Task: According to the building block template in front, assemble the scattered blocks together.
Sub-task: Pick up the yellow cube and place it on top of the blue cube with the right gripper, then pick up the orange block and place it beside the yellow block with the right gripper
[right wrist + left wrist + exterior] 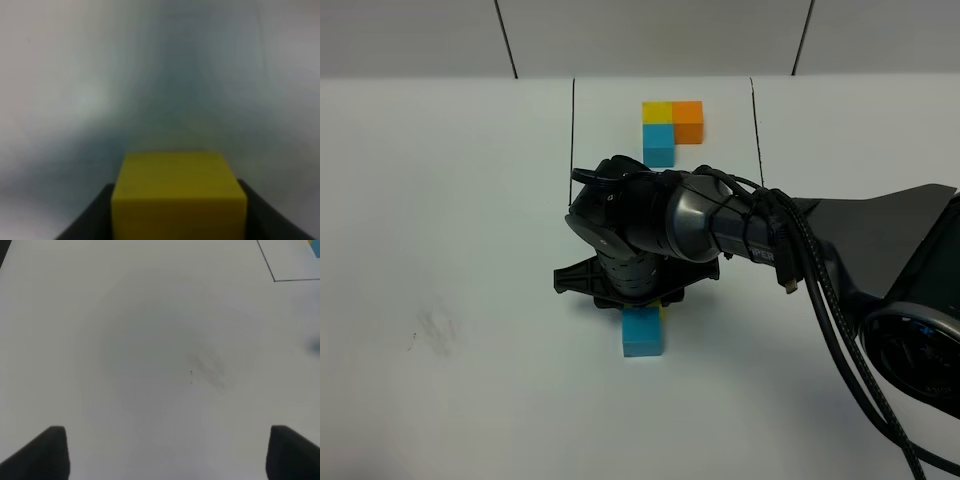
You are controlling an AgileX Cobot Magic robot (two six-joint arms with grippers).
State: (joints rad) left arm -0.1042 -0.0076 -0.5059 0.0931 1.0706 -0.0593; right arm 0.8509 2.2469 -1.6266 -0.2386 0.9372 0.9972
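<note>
The building block template [665, 128] lies at the far middle of the table, between thin black lines: yellow, orange and blue cubes joined in an L. Of the scattered blocks, a sky blue cube [643, 333] sits near the middle front. My right arm [650, 225] reaches across and points down just behind it. My right gripper [179, 215] is shut on a yellow cube [179, 192], which shows as a sliver [662, 312] at the blue cube's far edge. My left gripper [165, 452] hangs open over bare table, its dark fingers [50, 452] wide apart.
A black corner line of the template frame [274, 279] shows in the left wrist view. A faint smudge [435, 330] marks the white table at the left. The right arm's cables [830, 300] trail toward the front right.
</note>
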